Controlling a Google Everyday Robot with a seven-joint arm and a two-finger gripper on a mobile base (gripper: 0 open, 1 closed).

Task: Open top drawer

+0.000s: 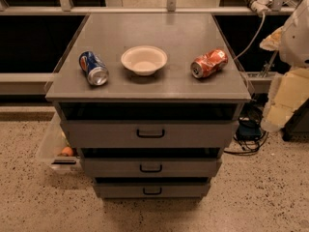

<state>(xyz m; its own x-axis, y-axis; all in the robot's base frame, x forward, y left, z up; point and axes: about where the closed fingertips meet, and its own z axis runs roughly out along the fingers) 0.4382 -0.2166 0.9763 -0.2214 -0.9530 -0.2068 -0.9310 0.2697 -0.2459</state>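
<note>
The top drawer (149, 134) is the widest and tallest of three grey drawers in the front of a grey metal cabinet (145, 88). A small black bar handle (150, 133) sits at the centre of its front. A dark gap shows between its front and the cabinet top. My gripper (279, 111) hangs blurred at the right edge of the view. It is to the right of the cabinet, higher than the top drawer and apart from it. My arm (295, 33) rises above it.
On the cabinet top lie a blue can (94, 68) on its side, a white bowl (144, 60) and a crushed red can (208, 63). Two narrower drawers (150, 168) sit below. A clear plastic bin (57, 149) stands on the floor at left, cables (246, 139) at right.
</note>
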